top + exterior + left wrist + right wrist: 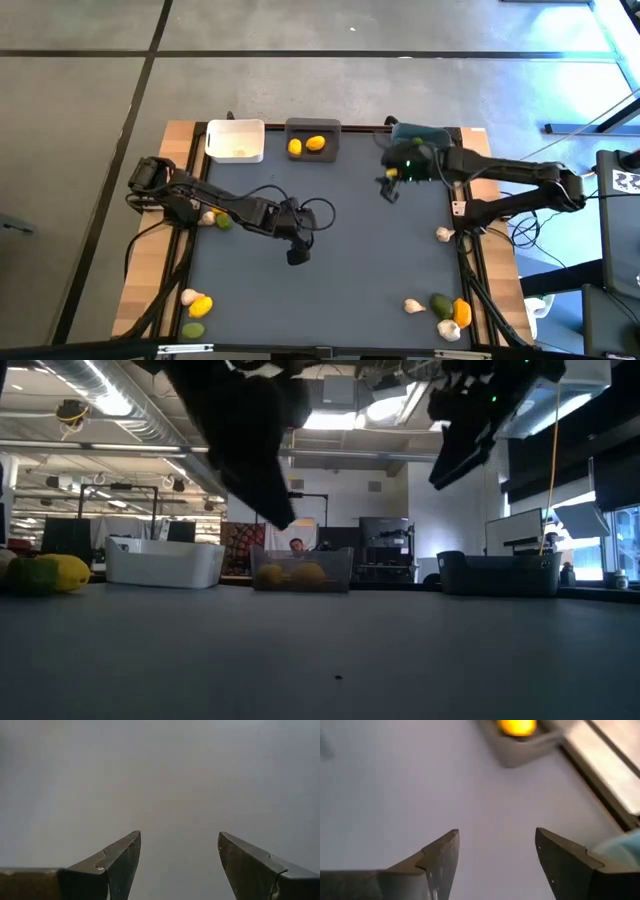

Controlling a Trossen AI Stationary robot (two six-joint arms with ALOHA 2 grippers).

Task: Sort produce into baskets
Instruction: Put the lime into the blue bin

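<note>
Three baskets stand along the far edge: a white one [236, 140], a dark grey one [313, 139] holding two yellow fruits [306, 145], and a teal-blue one [420, 133] partly under my right arm. My left gripper [298, 256] is open and empty above the bare middle of the table. My right gripper [390, 190] is open and empty near the teal basket; its wrist view shows the grey basket [520, 742] with a yellow fruit. Loose produce lies at the left edge [215, 220], near left corner [196, 305], right edge [443, 234] and near right corner [445, 310].
The dark table mat [340, 250] is bare between the arms. Wooden side strips [150, 270] border it. Cables run along both arms. The low view shows a yellow and a green fruit [45, 573] at the left, and a person [296, 545] behind the grey basket.
</note>
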